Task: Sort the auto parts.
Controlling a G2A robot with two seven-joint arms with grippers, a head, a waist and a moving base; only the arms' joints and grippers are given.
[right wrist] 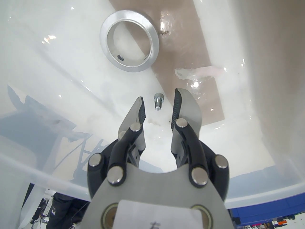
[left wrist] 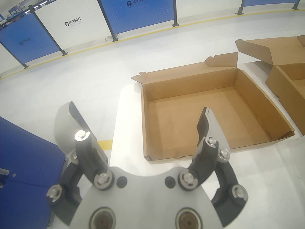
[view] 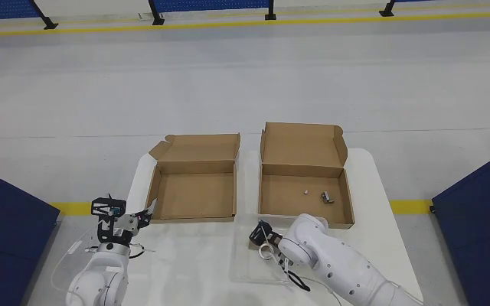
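Inside a clear plastic bin (right wrist: 274, 144) lie a small silver screw (right wrist: 157, 102) and a silver metal ring (right wrist: 129, 41). My right gripper (right wrist: 159, 103) is open, with its fingertips on either side of the screw and not touching it. The ring lies farther off in the bin. In the top view the right gripper (view: 262, 235) is down in the bin (view: 249, 269) at the table's front. My left gripper (left wrist: 140, 117) is open and holds nothing; it hovers at the table's left edge, just left of the left cardboard box's front left corner.
Two open cardboard boxes stand side by side on the white table (view: 367, 164). The left box (view: 163, 187) holds nothing. The right box (view: 264, 187) holds two small metal parts (view: 326, 196). Blue panels flank the table on both sides.
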